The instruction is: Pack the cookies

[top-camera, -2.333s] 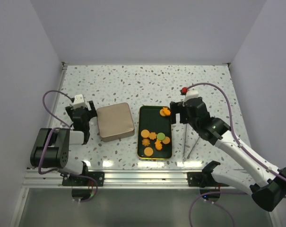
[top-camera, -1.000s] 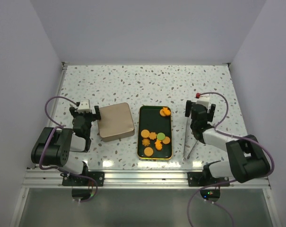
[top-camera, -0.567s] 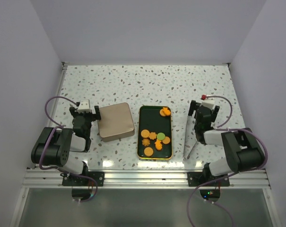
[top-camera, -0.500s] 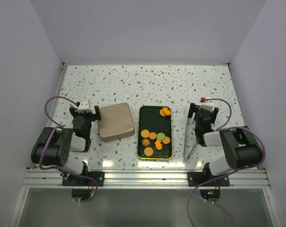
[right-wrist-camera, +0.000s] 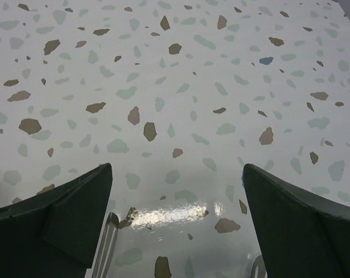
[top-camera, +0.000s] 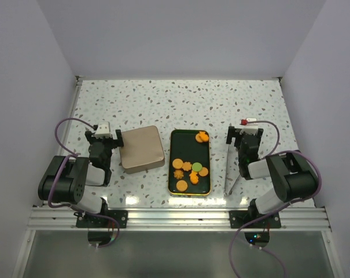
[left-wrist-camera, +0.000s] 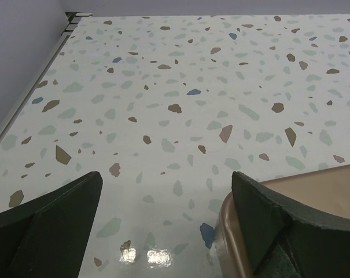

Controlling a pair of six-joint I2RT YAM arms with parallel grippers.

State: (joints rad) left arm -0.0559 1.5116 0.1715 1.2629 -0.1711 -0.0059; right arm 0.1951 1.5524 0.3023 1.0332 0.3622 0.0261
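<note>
**Both pincers wide and empty, cookies in tray**

Top view: cookies [top-camera: 178, 163] all sit in the dark tray [top-camera: 183, 147] w/ yellow rim, centre of the speckled surface [top-camera: 180, 101]. Main group lies in the near half of the tray: orange rounds and flower shapes plus one green round [top-camera: 196, 167]. Two more orange ones [top-camera: 202, 137] at the far right corner of the tray, touching each other. None held.

Left pincer [top-camera: 103, 136] sits low at the left edge of the tan box [top-camera: 141, 149], arm folded back on its base. Left wrist cam: left pincer [left-wrist-camera: 166, 179] spread wide, nothing btw the fingers [left-wrist-camera: 53, 226], only bare surface [left-wrist-camera: 180, 87]. Rounded corner of the tan box [left-wrist-camera: 319, 185] shows behind the right-hand finger; contact or not, can't tell.

Right pincer [top-camera: 245, 138] is right of the tray, well apart from it, arm also folded. Metal tongs [top-camera: 231, 168] lie on the surface btw tray and right arm, running near-to-far, far end just beside the right pincer. Right wrist cam: right pincer [right-wrist-camera: 177, 171] spread wide, empty; shiny bits of the tongs [right-wrist-camera: 108, 243] at the bottom edge below the fingers, not gripped.

Tan box is just left of the tray, small gap btw them.
</note>
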